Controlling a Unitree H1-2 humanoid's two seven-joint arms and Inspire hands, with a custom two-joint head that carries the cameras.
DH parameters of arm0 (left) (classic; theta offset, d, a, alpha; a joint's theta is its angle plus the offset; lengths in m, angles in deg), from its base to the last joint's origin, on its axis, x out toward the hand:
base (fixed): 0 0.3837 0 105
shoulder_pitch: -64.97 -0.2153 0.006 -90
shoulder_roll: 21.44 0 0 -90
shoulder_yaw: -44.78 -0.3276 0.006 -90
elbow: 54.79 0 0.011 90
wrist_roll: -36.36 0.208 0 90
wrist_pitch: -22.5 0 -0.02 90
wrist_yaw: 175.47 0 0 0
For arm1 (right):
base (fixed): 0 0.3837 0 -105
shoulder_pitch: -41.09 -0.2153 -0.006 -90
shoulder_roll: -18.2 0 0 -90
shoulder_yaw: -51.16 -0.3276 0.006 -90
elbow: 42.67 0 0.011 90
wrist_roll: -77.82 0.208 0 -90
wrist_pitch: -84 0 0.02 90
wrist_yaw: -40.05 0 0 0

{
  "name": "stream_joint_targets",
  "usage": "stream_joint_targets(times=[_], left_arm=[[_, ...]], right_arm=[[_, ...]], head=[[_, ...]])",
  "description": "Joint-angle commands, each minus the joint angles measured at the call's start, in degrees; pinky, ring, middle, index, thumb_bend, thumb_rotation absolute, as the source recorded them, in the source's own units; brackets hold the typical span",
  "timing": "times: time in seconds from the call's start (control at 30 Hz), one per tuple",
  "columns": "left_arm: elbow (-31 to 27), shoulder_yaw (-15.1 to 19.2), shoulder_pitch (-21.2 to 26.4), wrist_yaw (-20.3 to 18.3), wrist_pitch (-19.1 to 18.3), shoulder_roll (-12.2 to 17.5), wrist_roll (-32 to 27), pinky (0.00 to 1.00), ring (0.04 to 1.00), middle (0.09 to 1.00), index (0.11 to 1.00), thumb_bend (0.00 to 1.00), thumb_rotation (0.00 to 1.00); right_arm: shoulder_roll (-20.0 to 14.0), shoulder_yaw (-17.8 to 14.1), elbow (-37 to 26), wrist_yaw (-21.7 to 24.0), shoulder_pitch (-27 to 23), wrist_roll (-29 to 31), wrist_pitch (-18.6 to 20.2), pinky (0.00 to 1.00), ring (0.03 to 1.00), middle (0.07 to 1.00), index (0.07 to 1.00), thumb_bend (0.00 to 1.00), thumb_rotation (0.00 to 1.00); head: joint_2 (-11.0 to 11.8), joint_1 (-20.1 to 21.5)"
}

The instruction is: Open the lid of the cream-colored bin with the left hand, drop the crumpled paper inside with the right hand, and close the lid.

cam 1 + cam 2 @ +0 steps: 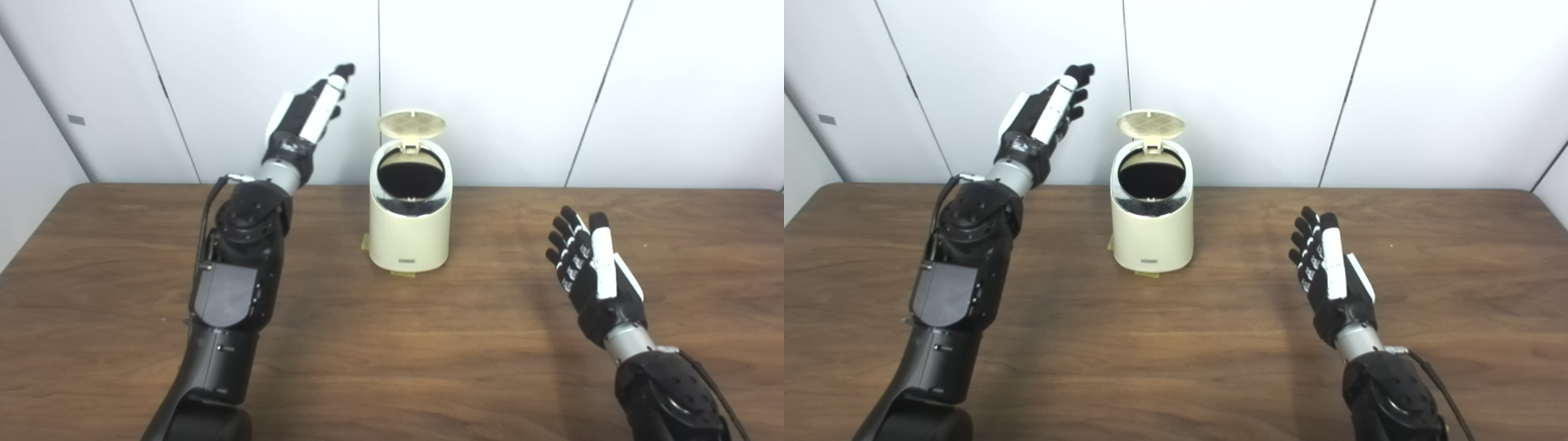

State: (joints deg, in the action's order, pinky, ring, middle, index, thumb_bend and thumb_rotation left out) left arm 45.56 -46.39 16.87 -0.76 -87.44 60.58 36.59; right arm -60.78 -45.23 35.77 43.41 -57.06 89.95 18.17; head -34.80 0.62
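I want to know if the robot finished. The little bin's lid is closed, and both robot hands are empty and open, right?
Not quite. The lid is not closed: it stands up, tipped back, above the cream-colored bin, whose dark inside shows. The left eye view shows this plainly. The rest is right: the left hand and right hand are empty and open.

place: lab or test room | far: plain white wall panels with dark seams | near: bare wood-grain table | centre: lone cream bin over tape marks | no household clutter
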Motion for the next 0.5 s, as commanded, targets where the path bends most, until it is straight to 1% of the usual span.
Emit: stream_joint_targets(times=[0.0, 0.13, 0.23, 0.27, 0.37, 0.4, 0.47], left_arm=[[-0.4, -0.4, 5.4, -0.3, 0.9, 1.0, 1.0, 0.97, 0.973, 0.966, 0.944, 0.55, 0.95], [0.9, -1.6, 7.1, -1.0, 1.2, 1.0, 1.4, 0.96, 0.961, 0.943, 0.917, 0.53, 0.96], [1.5, -3.0, 8.0, -2.0, 0.6, 1.6, 2.1, 0.97, 0.967, 0.941, 0.918, 0.54, 0.99], [1.8, -3.8, 8.3, -2.6, 0.9, 2.1, 2.7, 0.97, 0.967, 0.941, 0.920, 0.54, 0.99], [2.7, -5.7, 8.9, -3.5, 2.2, 3.0, 4.5, 0.96, 0.963, 0.930, 0.939, 0.55, 1.00], [2.9, -6.6, 9.1, -3.8, 2.7, 3.3, 5.4, 0.94, 0.952, 0.919, 0.916, 0.54, 1.00], [3.0, -8.0, 9.2, -4.1, 3.5, 3.8, 7.2, 0.94, 0.949, 0.915, 0.892, 0.54, 1.00]], right_arm=[[0.6, 0.1, -1.5, 0.0, -1.2, 0.3, -2.7, 1.00, 1.000, 1.000, 1.000, 0.67, 1.00], [1.1, 1.0, -1.4, -0.4, -0.8, -1.1, -3.2, 1.00, 1.000, 1.000, 1.000, 0.68, 1.00], [1.3, 1.4, -1.6, -1.1, -0.5, -2.7, -4.1, 1.00, 1.000, 1.000, 1.000, 0.67, 1.00], [1.3, 1.5, -1.5, -1.5, -0.4, -3.2, -4.6, 1.00, 1.000, 1.000, 1.000, 0.66, 1.00], [1.3, 1.8, -0.8, -2.4, 0.2, -5.3, -6.3, 1.00, 1.000, 0.996, 0.988, 0.69, 1.00], [1.2, 2.0, -0.5, -2.7, 0.5, -6.3, -7.3, 1.00, 0.991, 0.988, 0.981, 0.70, 1.00], [1.2, 2.3, 0.1, -3.0, 0.9, -7.4, -8.9, 1.00, 0.983, 0.983, 0.978, 0.71, 1.00]], head=[[-0.2, 0.1], [-0.4, 0.7], [-0.4, 1.0], [-0.5, 1.1], [-0.5, 1.1], [-0.3, 1.0], [-0.2, 1.0]])
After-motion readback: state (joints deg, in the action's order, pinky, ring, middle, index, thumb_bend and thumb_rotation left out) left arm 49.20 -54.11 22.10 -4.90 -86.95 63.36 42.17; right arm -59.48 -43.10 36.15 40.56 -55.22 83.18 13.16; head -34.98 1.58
